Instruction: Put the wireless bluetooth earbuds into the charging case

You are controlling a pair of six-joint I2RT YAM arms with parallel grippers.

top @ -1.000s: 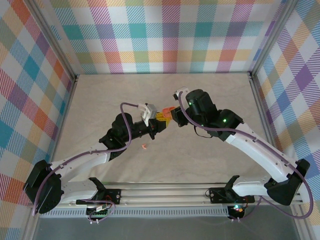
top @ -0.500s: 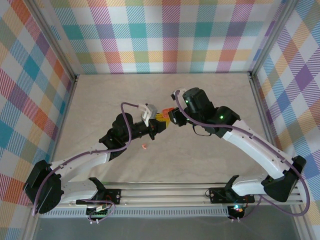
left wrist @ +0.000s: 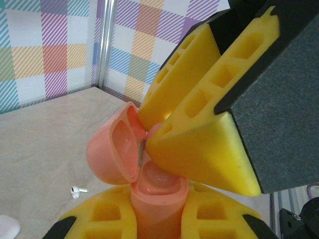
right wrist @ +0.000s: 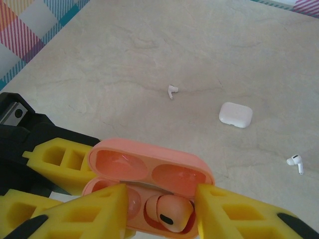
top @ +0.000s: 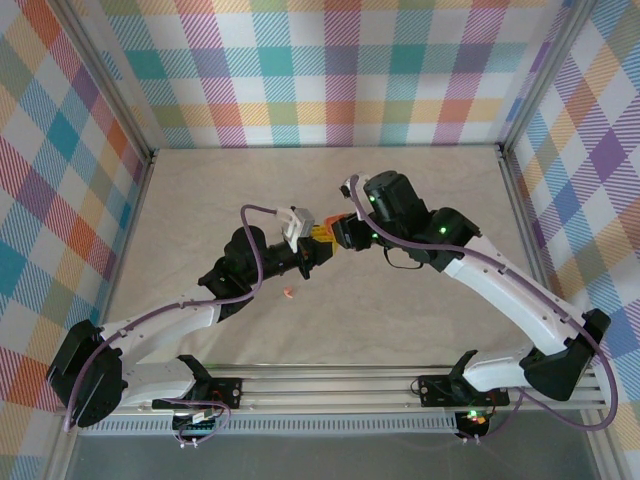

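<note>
While your left claw clamps the lower half of the salmon-pink charging case, its lid flipped open, your right claw hangs over it with its jaws parted, clear of the pink earbud seated in one well. You cannot tell what the other well holds, because a yellow finger covers it. Another pink earbud lies on the tabletop, well apart from two white earbuds and a closed white case.

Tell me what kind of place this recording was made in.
Likely a staged robot test cell, not a home: plaid-printed walls box in a beige tabletop, with two arms bolted to a metal rail.
</note>
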